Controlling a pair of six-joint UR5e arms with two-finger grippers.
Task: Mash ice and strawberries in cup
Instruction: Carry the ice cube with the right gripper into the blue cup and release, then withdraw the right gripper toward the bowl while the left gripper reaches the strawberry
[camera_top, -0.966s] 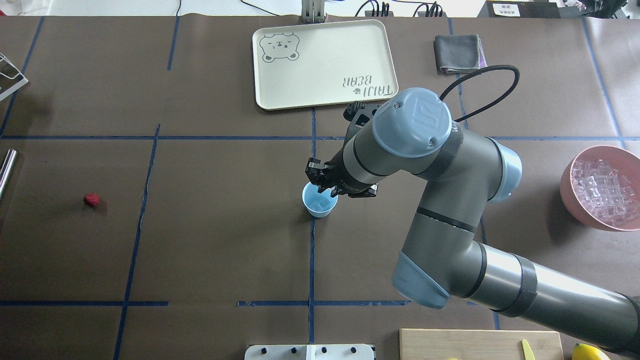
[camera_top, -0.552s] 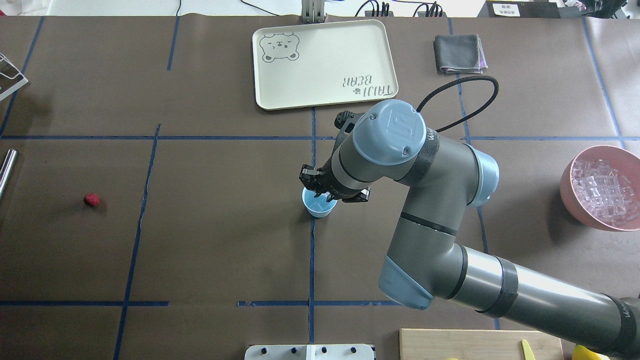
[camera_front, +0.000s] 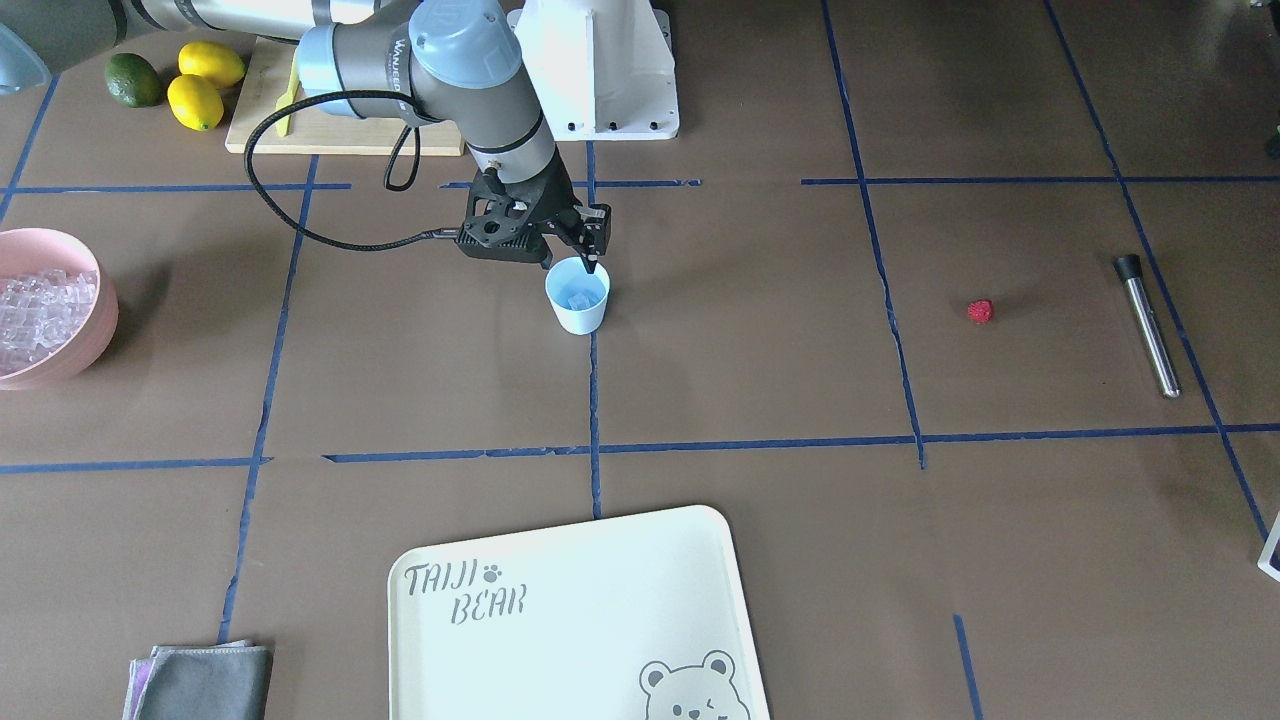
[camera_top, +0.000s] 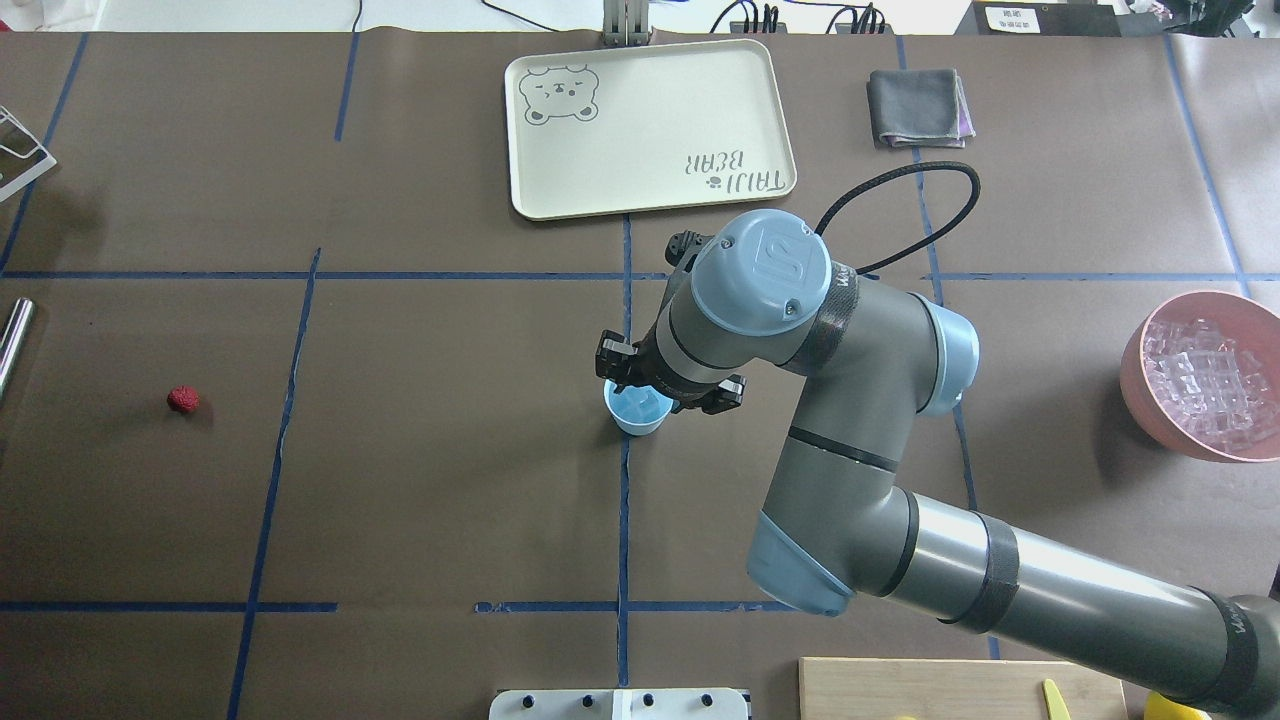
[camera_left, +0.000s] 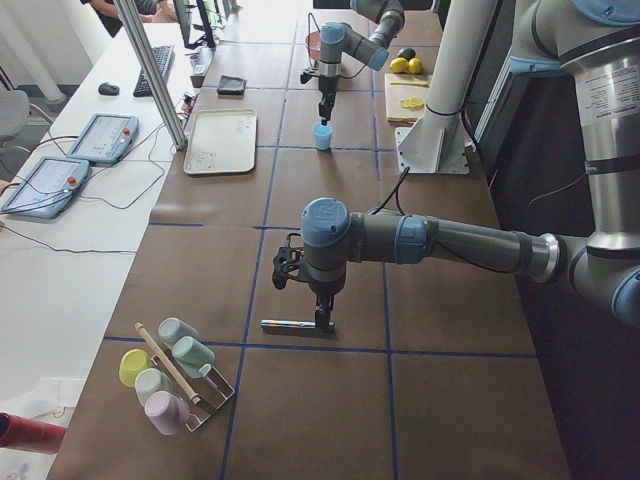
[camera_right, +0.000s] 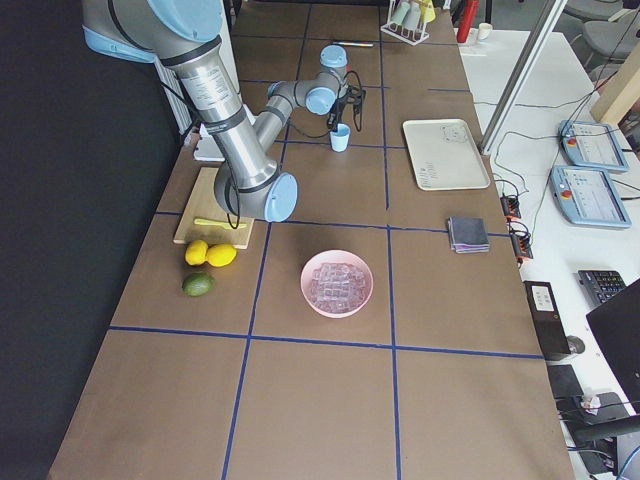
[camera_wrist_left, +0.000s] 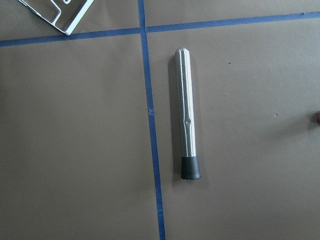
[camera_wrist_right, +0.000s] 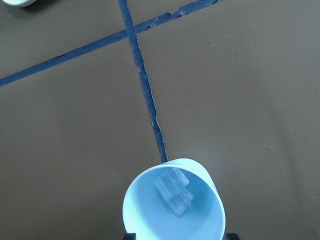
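Observation:
The pale blue cup (camera_top: 633, 414) stands at the table's middle on a blue tape line. Clear ice (camera_wrist_right: 172, 193) lies inside the cup (camera_wrist_right: 172, 207). My right gripper (camera_front: 575, 256) hangs open just above the rim of the cup (camera_front: 577, 300); its dark fingertips (camera_wrist_right: 229, 236) show on either side of the cup. One red strawberry (camera_top: 182, 400) lies far off on the left half of the table. My left gripper (camera_left: 323, 318) hovers over a metal rod (camera_wrist_left: 186, 112); whether it is open or shut I cannot tell.
A pink bowl (camera_top: 1140, 385) full of ice stands at the right edge. A cream tray (camera_top: 650, 125) and a grey cloth (camera_top: 915, 105) lie at the far side. A cutting board (camera_front: 340, 125), two lemons (camera_front: 200, 85) and a green fruit (camera_front: 133, 80) sit near the base.
My right arm's wrist and elbow have swung to the left, and the gripper has come down a little while staying over the cup. The strawberry and the cup have not moved.

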